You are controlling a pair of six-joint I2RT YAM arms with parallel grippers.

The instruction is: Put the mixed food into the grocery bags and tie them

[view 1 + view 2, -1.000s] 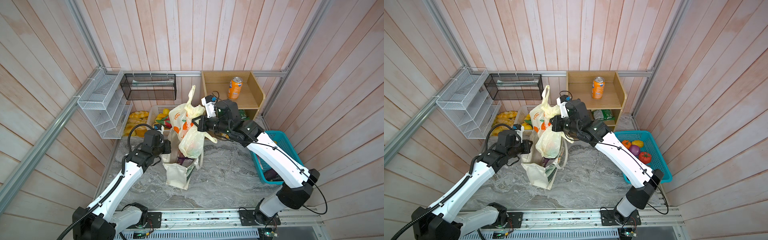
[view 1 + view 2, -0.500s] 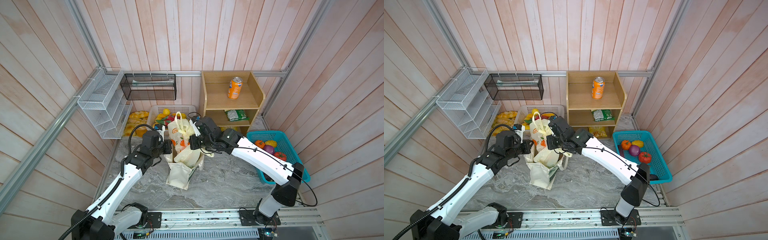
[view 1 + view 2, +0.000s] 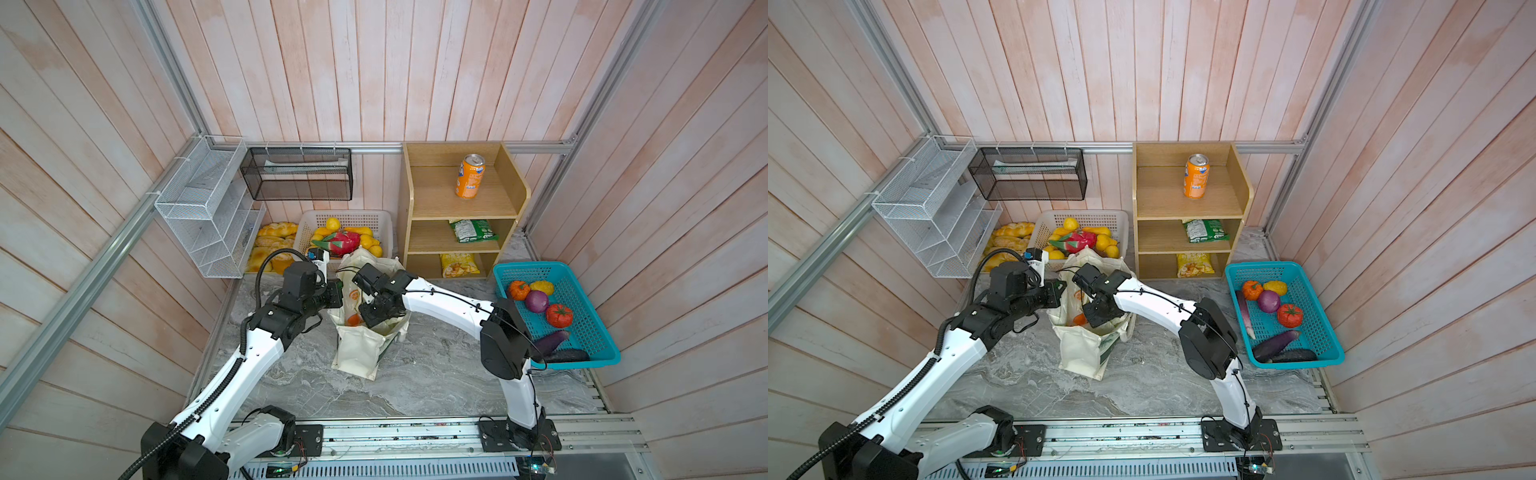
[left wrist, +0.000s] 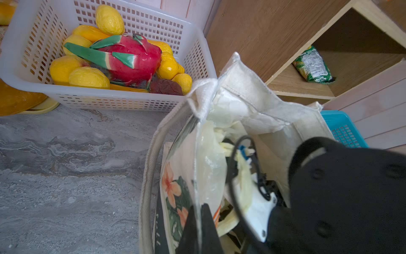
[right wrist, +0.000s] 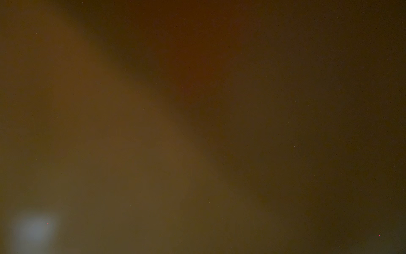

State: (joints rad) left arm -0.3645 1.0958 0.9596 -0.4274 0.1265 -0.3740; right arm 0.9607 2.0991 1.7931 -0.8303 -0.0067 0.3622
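Boxy cream canvas tote [image 3: 360,353] upright mid-table; thin pale-yellow orange-printed plastic bag [image 4: 213,158] stuffed inside. Left gripper [image 4: 198,231] clenched on tote's side wall. Right gripper [image 3: 372,316] deep inside the tote, closed, grasp hidden. White slotted fruit basket [image 3: 349,213] just behind.

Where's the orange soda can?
In both top views the orange soda can stands on the top shelf of the wooden shelf unit, back right of centre, above the green snack packet.

Marble tbl [image 3: 436,382], tote [image 3: 357,353], shelf [image 3: 436,199], blue basket [image 3: 594,328]
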